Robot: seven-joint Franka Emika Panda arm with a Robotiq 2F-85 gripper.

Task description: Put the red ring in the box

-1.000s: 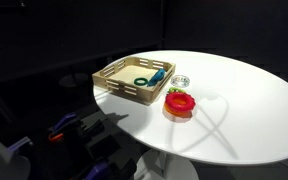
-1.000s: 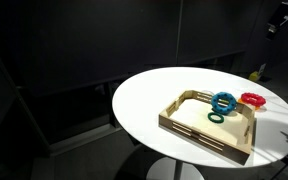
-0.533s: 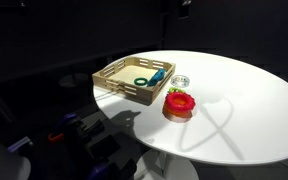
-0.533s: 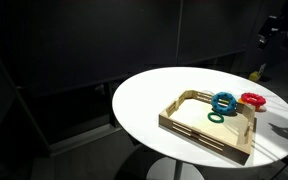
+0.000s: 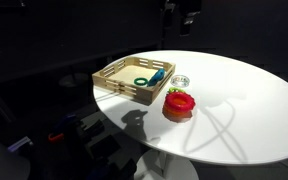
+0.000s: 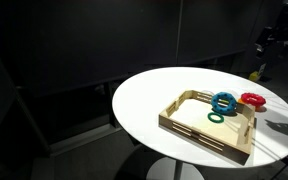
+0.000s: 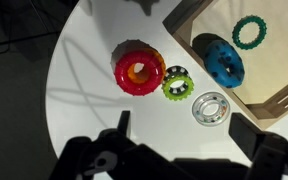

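In an exterior view, the gripper (image 5: pixel 184 12) hung high over the white counter (image 5: pixel 254 105), well above everything on it. The red ring (image 5: pixel 180 103) lay on the counter outside the box (image 5: pixel 119 90), near one of its corners, with the clear ring (image 5: pixel 180 80) just behind it.

In an exterior view from the opposite side, I saw the red ring (image 6: pixel 252 99) just beyond the box (image 6: pixel 199 135), toward the counter's edge. A blue ring (image 6: pixel 224 102) and a green ring (image 6: pixel 216 117) lay inside the box.

In the wrist view, the red ring (image 7: pixel 140 71) showed orange at its centre. A small green ring (image 7: pixel 178 86) sat just beside it. The gripper's fingers (image 7: pixel 96 158) were spread wide, grasping nothing.
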